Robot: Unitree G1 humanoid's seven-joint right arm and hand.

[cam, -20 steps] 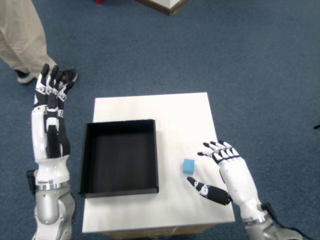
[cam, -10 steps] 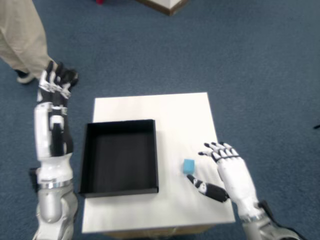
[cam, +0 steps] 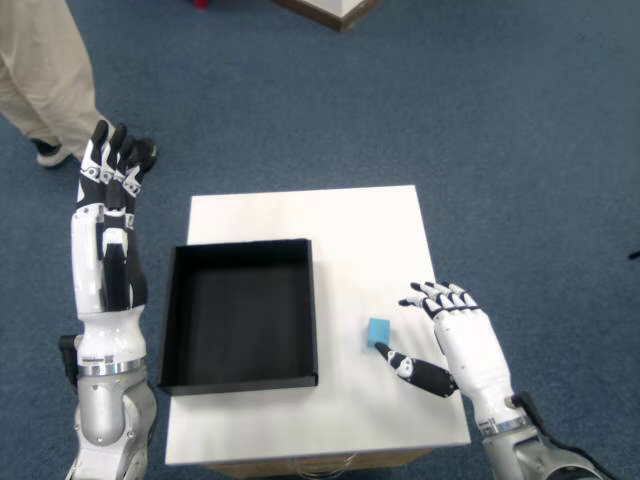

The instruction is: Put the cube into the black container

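A small light-blue cube [cam: 378,332] lies on the white table [cam: 340,225], just right of the black container [cam: 240,315]. The container is a square open tray with nothing in it. My right hand [cam: 452,340] rests over the table's right front part, open, fingers spread. Its thumb tip touches or nearly touches the cube's near right corner, and the fingers stay apart to the cube's right. The left hand [cam: 112,170] is raised off the table at the far left, fingers straight.
A person's leg in beige trousers [cam: 40,70] and a dark shoe stand on the blue carpet at the upper left. A pale box corner [cam: 335,10] shows at the top edge. The table's right edge runs right under my right hand.
My right hand has slid a little left toward the cube, its thumb now at the cube's corner. The left arm wavered slightly. The cube has not moved.
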